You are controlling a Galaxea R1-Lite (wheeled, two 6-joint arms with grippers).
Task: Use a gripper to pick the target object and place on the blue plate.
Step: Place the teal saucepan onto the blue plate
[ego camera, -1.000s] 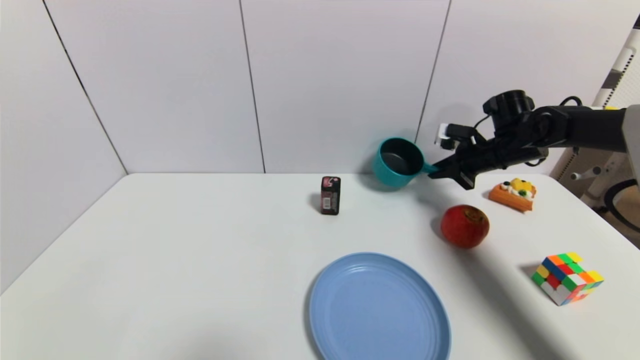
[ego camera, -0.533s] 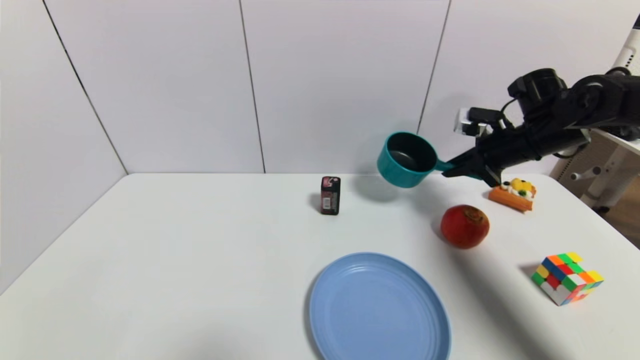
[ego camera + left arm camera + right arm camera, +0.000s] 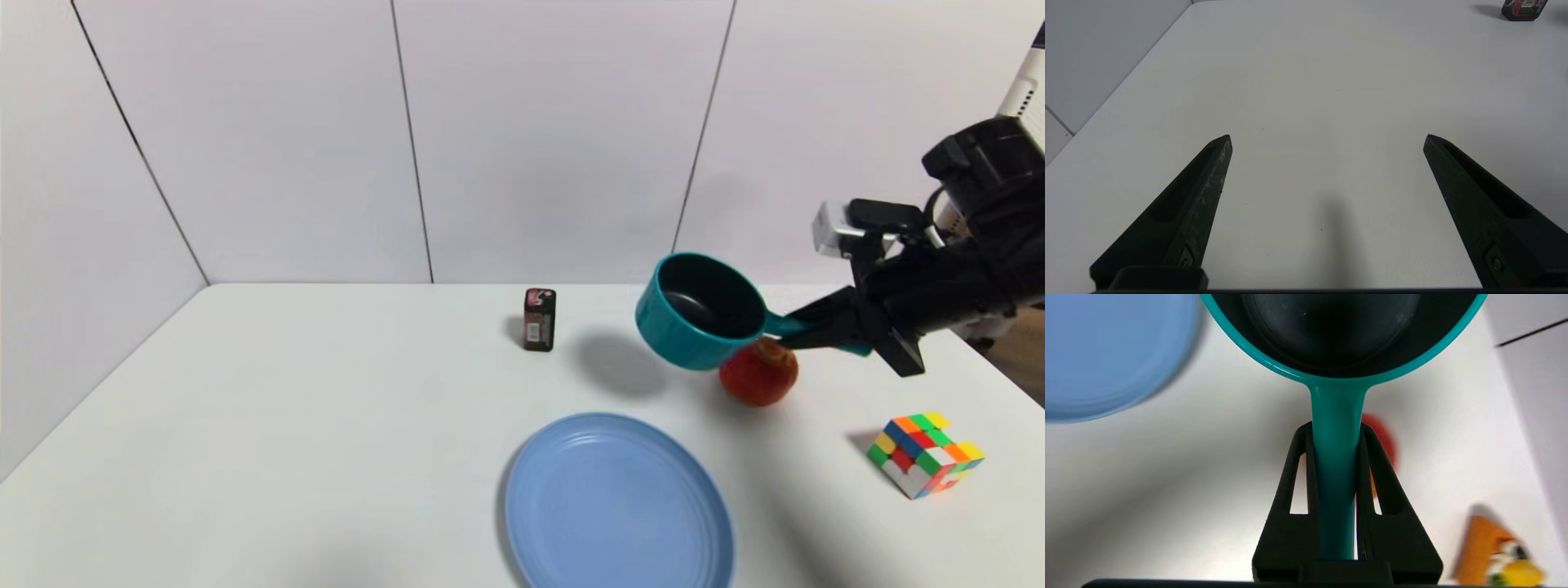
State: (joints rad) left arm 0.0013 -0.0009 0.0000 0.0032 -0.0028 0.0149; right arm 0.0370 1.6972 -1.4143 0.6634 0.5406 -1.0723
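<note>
Teal saucepan (image 3: 700, 310) hangs beyond the right jaws (image 3: 1336, 428), its handle clenched between them

Table light: I see the table (image 3: 326, 408) bright and nearly washed out from the head; the left wrist shows it dimmer and greyer.
Pan shadow: soft, on the table, apart from the pan (image 3: 698, 314).
Plate (image 3: 1118, 355): blurred in my right wrist view.
Pan rim: crisp there, with small glints.
Apple (image 3: 1382, 437): out of focus behind the handle.
</note>
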